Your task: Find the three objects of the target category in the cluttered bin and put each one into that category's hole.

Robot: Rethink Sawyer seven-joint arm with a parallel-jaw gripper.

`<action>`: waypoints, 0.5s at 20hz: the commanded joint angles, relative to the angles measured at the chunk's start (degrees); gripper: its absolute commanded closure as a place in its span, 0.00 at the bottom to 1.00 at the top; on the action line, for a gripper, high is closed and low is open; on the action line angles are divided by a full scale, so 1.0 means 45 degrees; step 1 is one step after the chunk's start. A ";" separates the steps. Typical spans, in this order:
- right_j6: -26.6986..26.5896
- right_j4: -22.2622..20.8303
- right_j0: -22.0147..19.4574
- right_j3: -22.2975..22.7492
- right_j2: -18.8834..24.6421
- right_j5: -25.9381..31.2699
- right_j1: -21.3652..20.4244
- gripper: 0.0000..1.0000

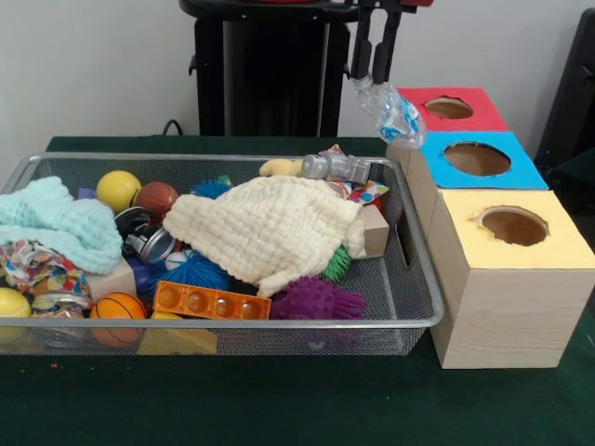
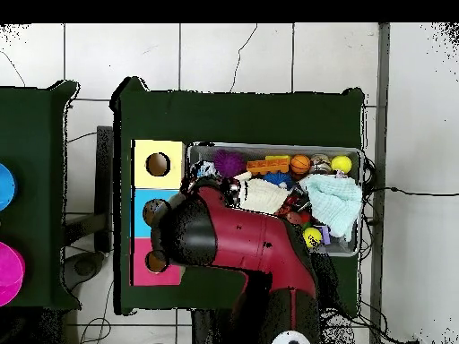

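Mid-carry: crinkly bottle on its way to the red box

The hand (image 1: 376, 58) is pinched on the neck of a crumpled clear plastic bottle (image 1: 390, 110) with blue bits, which hangs between the bin (image 1: 420, 279) and the boxes, its bottom end just off the red-topped box's near corner. So 1 pick looks done, and I'd guess the next move is a short slide sideways until it's centred over the hole (image 1: 449, 108), then let go. The hole looks snug for it, so it could snag on the ragged cardboard edge. Air around the arm is clear; the bin rim sits right against the boxes on the green tabletop (image 1: 279, 400), and the blue hole (image 1: 477, 158) is next door.
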 commanded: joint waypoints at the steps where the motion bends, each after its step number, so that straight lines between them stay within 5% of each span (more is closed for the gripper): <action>1: 0.3568 0.0783 0.0488 0.1108 -0.0186 0.0878 0.0084 1.00; 10: 0.3662 0.1241 0.0934 0.1296 -0.0480 0.0068 0.0465 1.00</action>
